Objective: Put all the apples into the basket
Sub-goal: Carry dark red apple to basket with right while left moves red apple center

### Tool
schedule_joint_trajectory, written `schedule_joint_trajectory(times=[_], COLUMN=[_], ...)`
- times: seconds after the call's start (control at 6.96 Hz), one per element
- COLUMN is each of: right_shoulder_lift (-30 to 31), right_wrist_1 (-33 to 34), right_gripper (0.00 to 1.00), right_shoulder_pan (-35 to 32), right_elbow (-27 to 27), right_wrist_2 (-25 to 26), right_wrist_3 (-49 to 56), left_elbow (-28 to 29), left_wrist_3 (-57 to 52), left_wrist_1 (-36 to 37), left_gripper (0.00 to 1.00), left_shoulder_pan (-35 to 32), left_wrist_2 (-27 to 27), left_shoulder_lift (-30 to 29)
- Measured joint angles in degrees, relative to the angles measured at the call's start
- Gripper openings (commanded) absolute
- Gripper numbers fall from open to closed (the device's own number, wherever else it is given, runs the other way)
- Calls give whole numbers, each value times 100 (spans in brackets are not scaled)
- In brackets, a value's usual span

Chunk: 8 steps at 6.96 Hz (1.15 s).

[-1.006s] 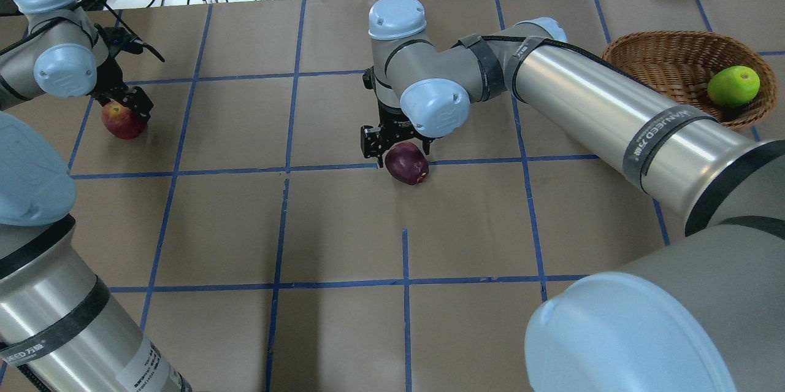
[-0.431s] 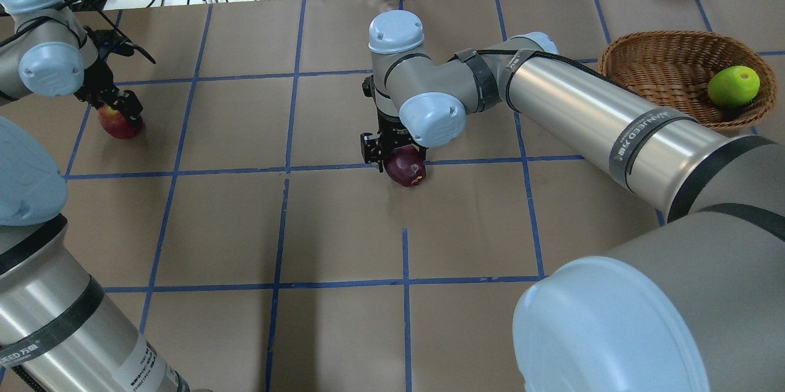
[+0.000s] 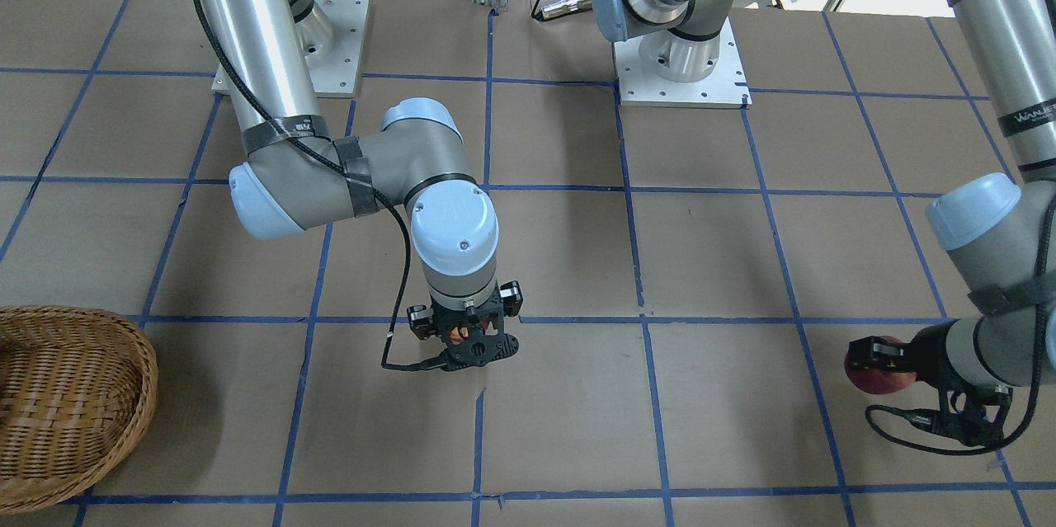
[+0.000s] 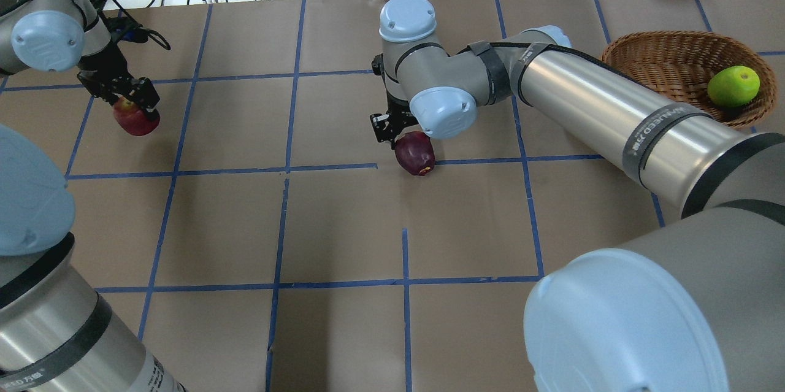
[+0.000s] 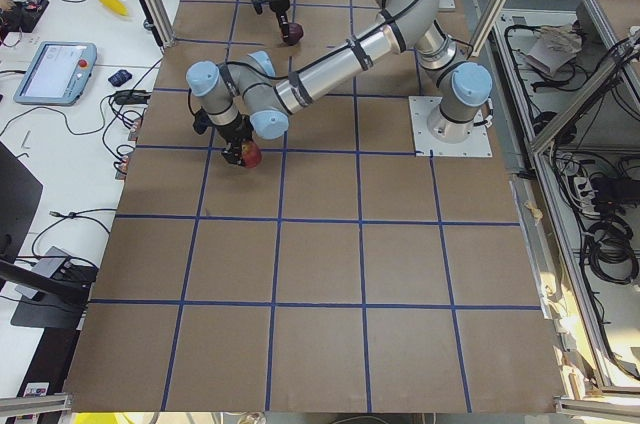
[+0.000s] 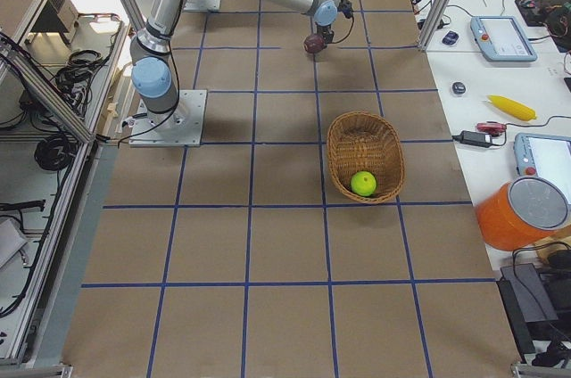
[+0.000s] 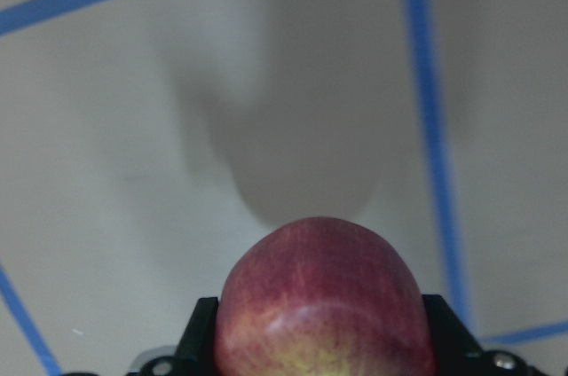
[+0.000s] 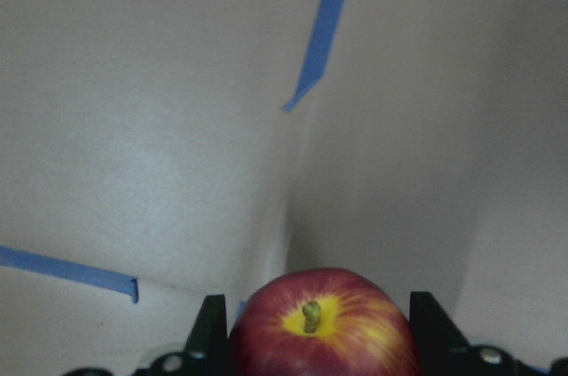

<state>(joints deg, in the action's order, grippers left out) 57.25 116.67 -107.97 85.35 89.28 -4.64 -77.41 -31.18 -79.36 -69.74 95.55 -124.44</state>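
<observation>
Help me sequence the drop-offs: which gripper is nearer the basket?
Right. The right gripper hangs mid-table, the basket off to the robot's right; the left gripper is at the far left end, opposite the basket.

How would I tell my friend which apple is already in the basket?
Look at the wicker basket at the overhead view's far right. Inside it lies the green apple, the only green one; the maroon apple and the lighter red apple are outside it.
</observation>
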Motion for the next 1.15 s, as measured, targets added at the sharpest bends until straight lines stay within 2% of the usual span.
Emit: schedule_joint_trajectory(times=[0.29, 0.57, 0.86, 1.15], right_shoulder_lift=[611, 813, 638, 104], right_wrist_1=[-1100, -2013, -2109, -1577], right_gripper=[0, 0, 0, 0], right_shoulder_pan=[999, 2083, 3052, 3922], right_elbow=[-402, -1038, -1291, -1378], right_wrist_2=[31, 18, 76, 92], right_wrist_3=[244, 728, 1438, 2388], left_elbow=[-65, -88, -83, -196], left_wrist_3=[1472, 2864, 4204, 5513], left_wrist_1=[-608, -788, -735, -214], left_gripper=[18, 18, 18, 18], left_shoulder_pan=[-698, -1570, -2367, -3163], left_wrist_2=[-385, -476, -486, -738], left_shoulder_lift=[461, 740, 755, 573])
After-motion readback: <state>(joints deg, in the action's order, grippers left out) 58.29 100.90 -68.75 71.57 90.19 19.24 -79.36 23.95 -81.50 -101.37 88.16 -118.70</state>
